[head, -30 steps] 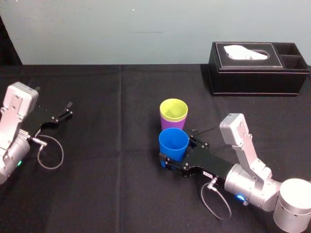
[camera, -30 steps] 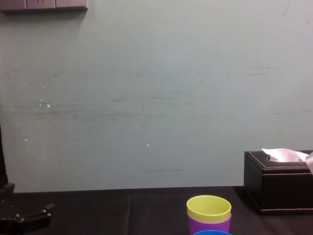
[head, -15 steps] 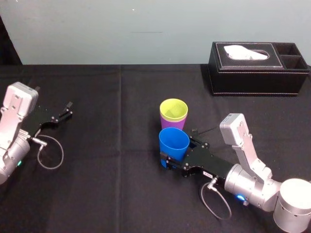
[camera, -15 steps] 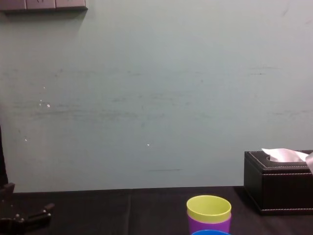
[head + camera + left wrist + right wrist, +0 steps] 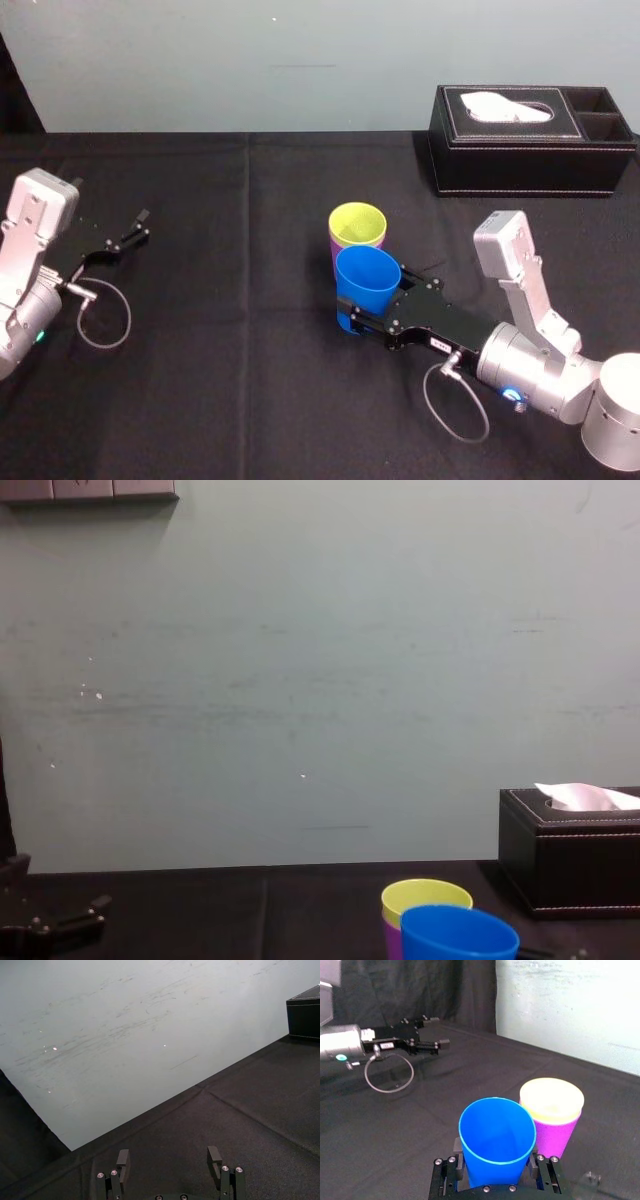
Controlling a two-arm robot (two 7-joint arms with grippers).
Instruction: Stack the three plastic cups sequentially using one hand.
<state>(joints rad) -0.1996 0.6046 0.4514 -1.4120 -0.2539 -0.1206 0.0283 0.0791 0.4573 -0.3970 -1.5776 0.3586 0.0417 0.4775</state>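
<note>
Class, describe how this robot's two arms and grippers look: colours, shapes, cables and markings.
Both arms end in silver cylindrical wrists topped by a grey boxy module, each with a looped grey cable. The left gripper, parked on the left, and the right gripper, at the blue cup, are black with flat fingers; the right bears a white label.

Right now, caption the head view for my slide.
Right gripper grips the blue cup beside the yellow-green cup nested in the purple cup; left gripper sits open far left.
</note>
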